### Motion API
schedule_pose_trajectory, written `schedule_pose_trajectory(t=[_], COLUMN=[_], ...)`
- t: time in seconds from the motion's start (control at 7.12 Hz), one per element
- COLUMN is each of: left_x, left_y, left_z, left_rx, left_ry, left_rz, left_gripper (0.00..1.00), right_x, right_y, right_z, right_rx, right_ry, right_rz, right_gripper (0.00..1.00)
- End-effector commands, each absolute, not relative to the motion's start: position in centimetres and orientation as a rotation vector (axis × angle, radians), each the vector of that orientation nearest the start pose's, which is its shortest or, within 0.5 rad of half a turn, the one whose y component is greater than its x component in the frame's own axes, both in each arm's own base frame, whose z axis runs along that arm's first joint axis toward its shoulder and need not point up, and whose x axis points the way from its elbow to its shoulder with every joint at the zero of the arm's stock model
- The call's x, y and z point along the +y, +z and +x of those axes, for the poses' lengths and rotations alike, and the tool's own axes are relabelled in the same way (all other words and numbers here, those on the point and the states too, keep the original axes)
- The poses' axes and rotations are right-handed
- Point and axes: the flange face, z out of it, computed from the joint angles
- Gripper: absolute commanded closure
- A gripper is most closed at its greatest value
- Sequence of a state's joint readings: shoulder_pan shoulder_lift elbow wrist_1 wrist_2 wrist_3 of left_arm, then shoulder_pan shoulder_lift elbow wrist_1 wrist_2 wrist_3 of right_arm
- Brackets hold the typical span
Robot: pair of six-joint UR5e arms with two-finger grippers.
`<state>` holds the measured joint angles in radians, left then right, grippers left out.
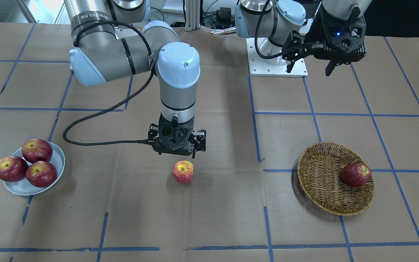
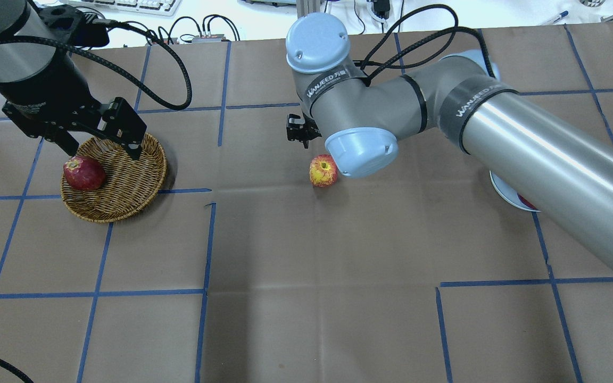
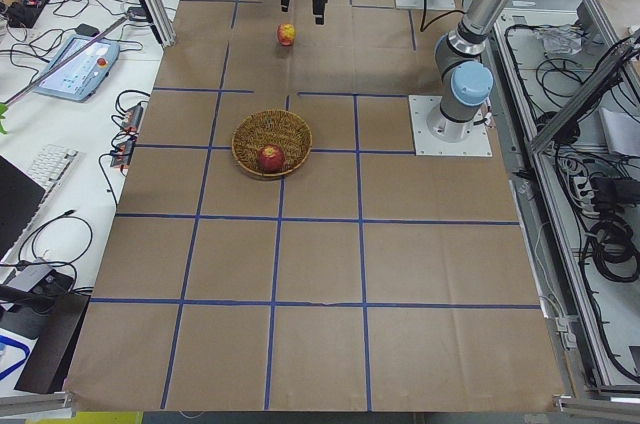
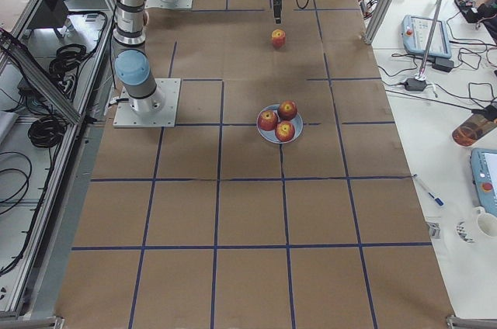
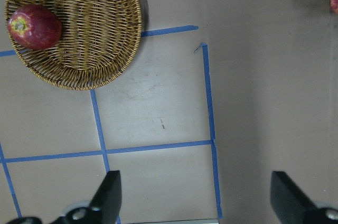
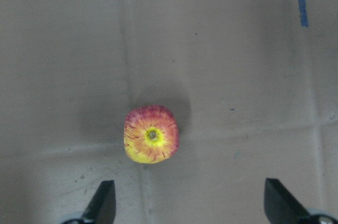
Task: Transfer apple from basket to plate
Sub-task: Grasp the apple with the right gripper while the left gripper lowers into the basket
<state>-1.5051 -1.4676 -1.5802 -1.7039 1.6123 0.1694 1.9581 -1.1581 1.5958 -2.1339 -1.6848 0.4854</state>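
The pale streaky apple [image 1: 183,171] with a yellow-green top stands on the bare table near its middle, outside the basket and the plate. It also shows in the overhead view [image 2: 323,171] and the right wrist view [image 6: 151,134]. My right gripper [image 1: 176,154] hovers open just above and behind it, empty [image 6: 191,205]. The wicker basket [image 1: 318,189] [image 2: 125,181] holds one dark red apple [image 1: 356,175]. My left gripper [image 1: 309,69] is open and empty, raised on my side of the basket. The blue-grey plate [image 1: 58,162] is on the robot's right side.
Three dark red apples [image 1: 36,150] fill most of the plate. In the overhead view the right arm hides most of the plate [image 2: 500,189]. Brown paper with blue tape lines covers the table [image 1: 231,218].
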Motion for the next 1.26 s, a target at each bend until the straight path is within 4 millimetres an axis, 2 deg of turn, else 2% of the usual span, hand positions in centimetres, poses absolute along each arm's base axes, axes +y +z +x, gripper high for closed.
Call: schedule_pose_trajectory(t=[0.0, 0.14, 0.42, 0.7, 0.84, 0.98, 1.12], left_x=[-44.5, -44.1, -43.9, -43.8, -43.8, -43.7, -43.7], left_y=[51.3, 50.5, 50.4, 50.5, 50.5, 50.6, 50.6], left_z=[-10.3, -10.4, -10.4, -10.4, -10.4, -10.4, -10.3], left_rx=[3.108, 3.109, 3.108, 3.109, 3.108, 3.105, 3.103], left_ry=[0.089, 0.115, 0.118, 0.115, 0.115, 0.113, 0.111], left_rz=[0.166, 0.169, 0.167, 0.164, 0.162, 0.162, 0.162], left_gripper=[0.01, 0.01, 0.01, 0.01, 0.01, 0.01, 0.01], right_x=[-55.9, -56.4, -56.5, -55.9, -55.8, -55.8, -55.8], right_y=[24.4, 22.7, 19.6, 18.6, 18.6, 18.7, 18.9], right_z=[36.1, 36.4, 36.4, 36.1, 36.2, 36.2, 36.2], right_rx=[3.185, 3.184, 3.201, 3.207, 3.205, 3.205, 3.203], right_ry=[-0.240, -0.244, -0.200, -0.181, -0.180, -0.182, -0.187], right_rz=[0.162, 0.157, 0.141, 0.137, 0.134, 0.135, 0.135], right_gripper=[0.00, 0.00, 0.00, 0.00, 0.18, 0.31, 0.36])
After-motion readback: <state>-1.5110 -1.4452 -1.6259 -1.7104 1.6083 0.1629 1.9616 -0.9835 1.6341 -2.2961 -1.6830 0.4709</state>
